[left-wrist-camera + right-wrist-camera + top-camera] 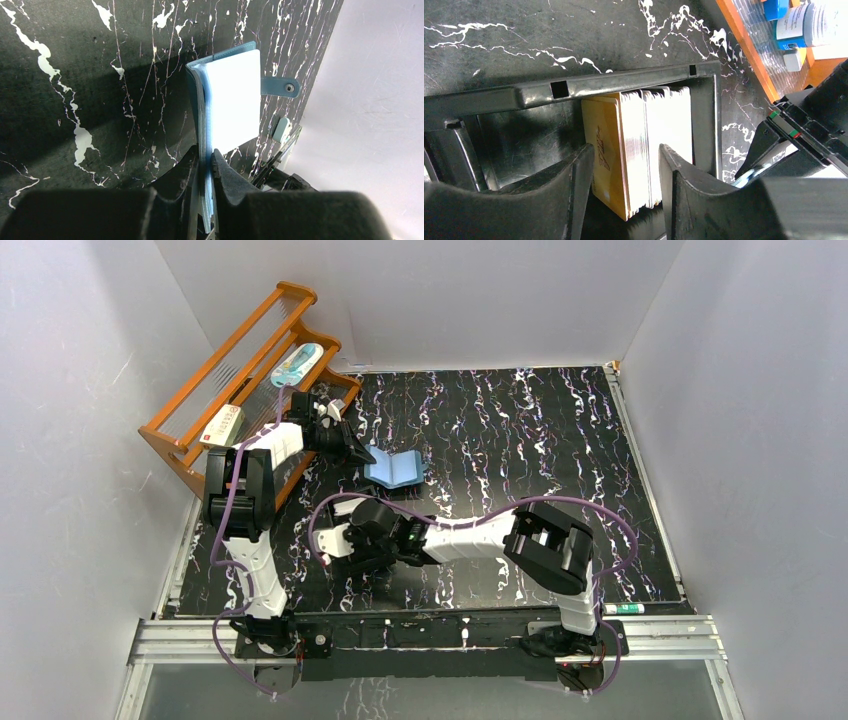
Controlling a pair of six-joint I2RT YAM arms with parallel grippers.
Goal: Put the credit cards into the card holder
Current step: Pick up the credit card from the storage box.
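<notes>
The teal card holder [395,468] stands half open on the dark marbled table. My left gripper [358,452] is shut on its near edge. In the left wrist view the card holder [232,100] stands on edge, its pale pages clamped in my left gripper [206,161] and its snap tab [281,87] sticking out to the right. The credit cards [634,145] stand in a stack inside a black open-topped box [624,82], with an orange face on the left and whitish edges. My right gripper [625,152] is open, its fingers straddling part of the stack. From above, the right gripper [350,540] covers the box.
An orange wooden rack [240,370] leans at the back left, holding a blue-and-white packet [297,362] and a white-and-red box [222,425]. The rack [749,45] also shows beside the black box. White walls enclose the table on three sides.
</notes>
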